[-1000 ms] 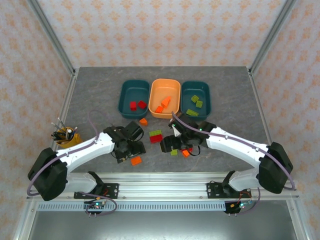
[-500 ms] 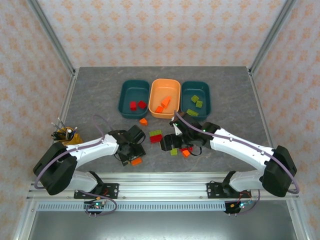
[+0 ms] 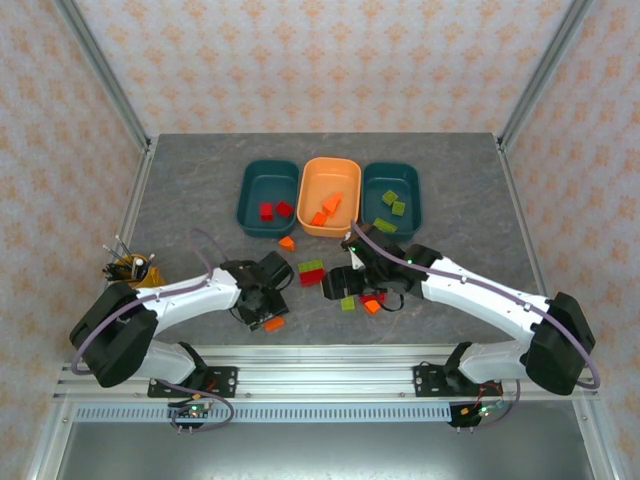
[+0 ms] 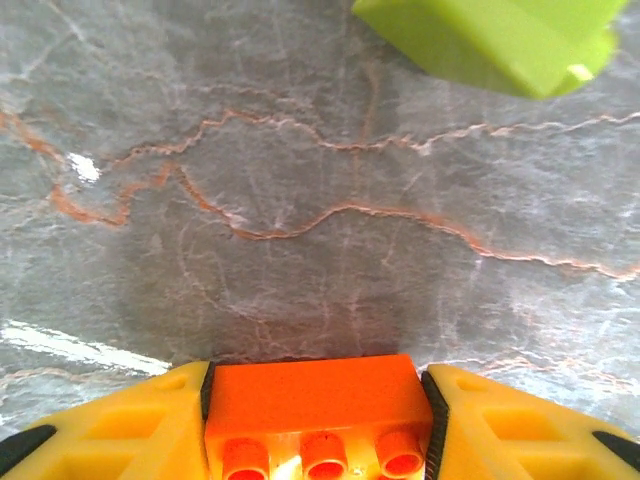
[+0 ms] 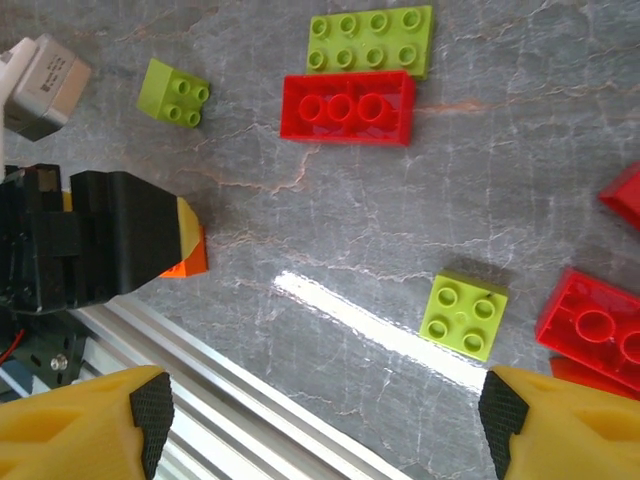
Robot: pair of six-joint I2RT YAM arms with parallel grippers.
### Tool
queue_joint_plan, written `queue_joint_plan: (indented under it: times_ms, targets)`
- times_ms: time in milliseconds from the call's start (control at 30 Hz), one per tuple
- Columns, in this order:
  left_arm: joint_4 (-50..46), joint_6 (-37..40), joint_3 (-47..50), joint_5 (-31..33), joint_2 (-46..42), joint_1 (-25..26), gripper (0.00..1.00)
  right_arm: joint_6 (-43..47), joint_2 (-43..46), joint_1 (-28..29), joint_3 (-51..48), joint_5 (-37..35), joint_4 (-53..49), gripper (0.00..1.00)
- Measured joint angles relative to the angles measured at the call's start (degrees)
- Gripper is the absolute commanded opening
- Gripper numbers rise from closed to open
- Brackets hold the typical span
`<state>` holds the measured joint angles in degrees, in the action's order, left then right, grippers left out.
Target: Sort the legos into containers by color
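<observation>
The small orange plastic brick [image 4: 312, 395] sits on the grey marbled surface [image 4: 300, 200] near the front edge, pinched between the left arm's yellow fingers [image 4: 140, 425], which press on both its sides. The hold looks shallow, so I judge the brick could twist or slip out on the lift. The carry to the trays also passes close to the right arm, and the two could clash. The right arm's yellow fingers [image 5: 80, 425] stand wide apart and empty above a loose small yellow-green brick [image 5: 463, 315] and a long red brick [image 5: 347, 107]. At the back, the left dark teal plastic tray [image 3: 270, 185] holds two red bricks [image 3: 275, 210], the orange plastic tray [image 3: 330, 180] holds orange bricks [image 3: 327, 208], and the right dark teal plastic tray [image 3: 385, 178] holds yellow-green bricks [image 3: 395, 203]
</observation>
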<state>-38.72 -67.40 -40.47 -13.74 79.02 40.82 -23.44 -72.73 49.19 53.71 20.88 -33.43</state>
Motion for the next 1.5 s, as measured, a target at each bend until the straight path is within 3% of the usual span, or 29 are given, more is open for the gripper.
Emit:
queue_joint_plan:
  times_ms: [167,367,533,800,1033,1267,1500]
  targets:
    - [-7.39,3.69,-12.72,3.65,0.11,-0.22,0.43,-1.44,3.13,-3.52,2.84,-6.05,-2.12,0.81]
    - [-12.63,11.08,-34.49,6.51,6.38,-4.07,0.43,-3.5,4.37,-14.16,11.96,-10.99,-2.36,0.81]
    - [-16.09,17.81,-52.22,7.41,19.06,-7.87,0.43,-5.7,-0.92,-21.68,18.75,-10.19,-1.14,0.8]
    - [-18.97,25.66,-79.06,7.1,42.82,-9.35,0.43,-10.38,-12.35,-28.04,24.44,-6.1,-1.64,0.79]
    - [-19.56,25.83,-89.55,3.34,55.95,-9.31,0.44,-13.53,-15.3,-29.33,24.72,-2.73,-1.68,0.79]
    - [-19.3,24.79,-92.65,0.59,60.65,-9.31,0.44,-15.13,-16.0,-29.33,25.0,-1.25,-1.66,0.79]
    - [-18.73,23.89,-92.65,-1.31,61.29,-9.31,0.58,-15.52,-17.22,-29.33,25.07,-0.87,-1.66,0.79]
